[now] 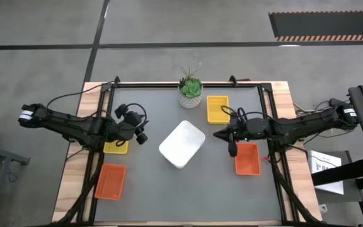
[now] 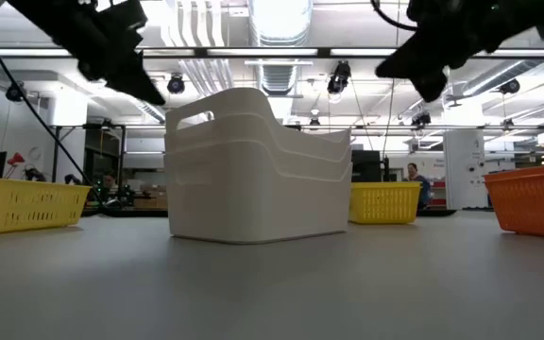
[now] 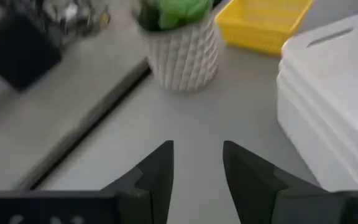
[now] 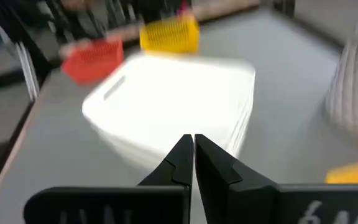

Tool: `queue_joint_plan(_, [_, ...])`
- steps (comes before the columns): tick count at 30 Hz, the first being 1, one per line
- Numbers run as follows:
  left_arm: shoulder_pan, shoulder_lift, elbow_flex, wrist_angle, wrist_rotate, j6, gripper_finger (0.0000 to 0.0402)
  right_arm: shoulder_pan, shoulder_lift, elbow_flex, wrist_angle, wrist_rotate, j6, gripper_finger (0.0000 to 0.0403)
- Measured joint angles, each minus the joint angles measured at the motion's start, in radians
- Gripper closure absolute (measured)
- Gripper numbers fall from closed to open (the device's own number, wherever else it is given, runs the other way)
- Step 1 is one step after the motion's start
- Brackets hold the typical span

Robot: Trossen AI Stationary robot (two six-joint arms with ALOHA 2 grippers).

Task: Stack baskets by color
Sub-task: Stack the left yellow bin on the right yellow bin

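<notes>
Centrally, smooth rounded white baskets (image 1: pixel 181 144), stacked

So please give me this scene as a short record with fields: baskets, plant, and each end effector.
white baskets: stacked, table centre, open side up
yellow baskets: one beside the plant, one partly under the left arm
orange baskets: one at front left, one at front right
plant: potted, at the far edge
left end effector: open, empty, left of the white stack
right end effector: shut, empty, right of the stack
</notes>
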Motion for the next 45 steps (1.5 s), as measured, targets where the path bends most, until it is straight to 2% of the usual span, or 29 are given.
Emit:
queue_joint_plan(6, [0.000, 0.000, -0.002, 0.157, 0.000, 0.221, 0.0279, 0.062, 0.065, 0.209, -0.492, 0.001, 0.288, 0.0394])
queue_joint_plan(11, [0.000, 0.000, -0.002, 0.197, 0.000, 0.279, 0.0279, 0.114, 0.141, 0.326, -0.841, -0.010, 0.588, 0.0394])
queue_joint_plan(15, [0.000, 0.004, -0.002, 0.198, 0.000, 0.279, 0.0279, 0.165, 0.205, 0.373, -0.985, -0.074, 0.754, 0.0389])
queue_joint_plan(20, [0.000, 0.006, -0.003, 0.198, 0.000, 0.278, 0.0279, 0.191, 0.283, 0.436, -1.061, -0.094, 0.784, 0.0352])
queue_joint_plan(23, [0.000, 0.007, -0.003, 0.201, 0.000, 0.276, 0.0279, 0.191, 0.320, 0.476, -1.063, -0.029, 0.677, 0.0319])
queue_joint_plan(27, [-0.001, 0.023, -0.019, 0.265, 0.004, 0.274, 0.0279, 0.191, 0.363, 0.501, -0.987, 0.161, 0.377, 0.0277])
queue_joint_plan(31, [-0.012, 0.031, -0.021, 0.292, 0.114, 0.181, 0.0279, 0.190, 0.380, 0.475, -0.814, 0.339, 0.084, 0.0248])
queue_joint_plan(34, [-0.039, 0.031, -0.021, 0.286, 0.195, 0.072, 0.0279, 0.190, 0.373, 0.441, -0.680, 0.357, -0.117, 0.0238])
queue_joint_plan(38, [-0.098, 0.031, -0.015, 0.266, 0.213, -0.080, 0.0279, 0.191, 0.327, 0.404, -0.489, 0.363, -0.310, 0.0234])
queue_joint_plan(42, [-0.151, 0.037, 0.005, 0.204, 0.240, -0.300, 0.0280, 0.190, 0.279, 0.388, -0.401, 0.366, -0.425, 0.0234])
queue_joint_plan(45, [-0.187, 0.070, 0.040, 0.077, 0.273, -0.486, 0.0291, 0.190, 0.242, 0.388, -0.373, 0.344, -0.475, 0.0234])
